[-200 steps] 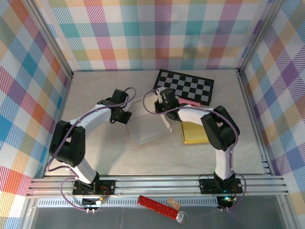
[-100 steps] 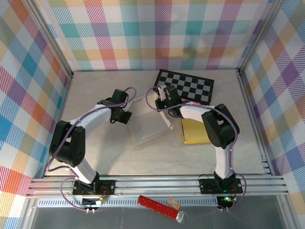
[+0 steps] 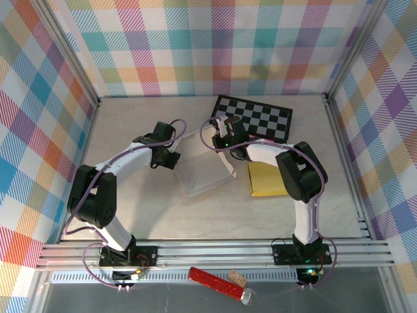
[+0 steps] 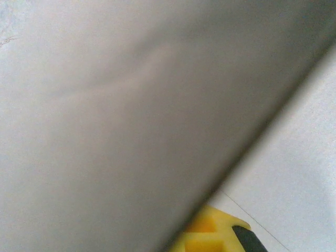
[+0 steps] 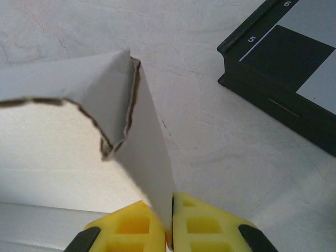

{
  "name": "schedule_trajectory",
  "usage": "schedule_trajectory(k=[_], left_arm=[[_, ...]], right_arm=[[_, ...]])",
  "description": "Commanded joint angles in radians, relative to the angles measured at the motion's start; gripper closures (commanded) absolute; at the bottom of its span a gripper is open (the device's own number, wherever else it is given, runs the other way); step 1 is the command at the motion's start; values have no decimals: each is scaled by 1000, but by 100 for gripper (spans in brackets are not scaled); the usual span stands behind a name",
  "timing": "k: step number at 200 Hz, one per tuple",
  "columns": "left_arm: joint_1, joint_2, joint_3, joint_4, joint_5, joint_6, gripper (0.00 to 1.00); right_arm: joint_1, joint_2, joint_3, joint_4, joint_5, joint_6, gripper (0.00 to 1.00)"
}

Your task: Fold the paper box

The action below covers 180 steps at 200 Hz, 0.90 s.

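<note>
The white paper box (image 3: 203,171) lies part-folded in the middle of the table, between my two grippers. My left gripper (image 3: 171,158) is at its left edge, shut on a side panel. That panel (image 4: 131,115) is a grey blur close to the left wrist camera and hides one finger, with the other yellow finger (image 4: 215,231) beside it. My right gripper (image 3: 222,141) is at the box's far right corner. In the right wrist view that gripper (image 5: 170,231) is shut on a thin upright flap (image 5: 149,163) with a torn brown edge.
A black-and-white checkerboard (image 3: 255,119) lies at the back right, its corner (image 5: 294,73) close to my right gripper. A yellow envelope (image 3: 266,180) lies under the right arm. A red object (image 3: 215,282) rests on the rail in front.
The right arm has barely moved, with the flap pinched. The left arm has not moved.
</note>
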<state>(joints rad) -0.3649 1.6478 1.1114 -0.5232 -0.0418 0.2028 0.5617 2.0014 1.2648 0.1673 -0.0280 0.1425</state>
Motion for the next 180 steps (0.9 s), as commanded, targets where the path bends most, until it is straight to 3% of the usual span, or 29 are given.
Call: schedule_trajectory(k=[1, 35, 72, 101, 135, 180], left_arm=[[-11, -11, 14, -41, 29, 17, 100], [-11, -2, 30, -48, 27, 0, 100], [-11, 1, 52, -53, 18, -68, 100], [-15, -3, 56, -49, 27, -112, 100], [-16, 31, 98, -101, 43, -149, 100], [-11, 124, 205, -255, 60, -185, 100]], right_arm=[[-8, 17, 29, 12, -23, 6, 91], [-1, 19, 49, -35, 46, 38, 100], [57, 12, 86, -171, 298, 138, 100], [109, 50, 222, -456, 536, 324, 100], [166, 116, 413, -758, 654, 472, 100], [184, 114, 522, -1039, 552, 606, 100]])
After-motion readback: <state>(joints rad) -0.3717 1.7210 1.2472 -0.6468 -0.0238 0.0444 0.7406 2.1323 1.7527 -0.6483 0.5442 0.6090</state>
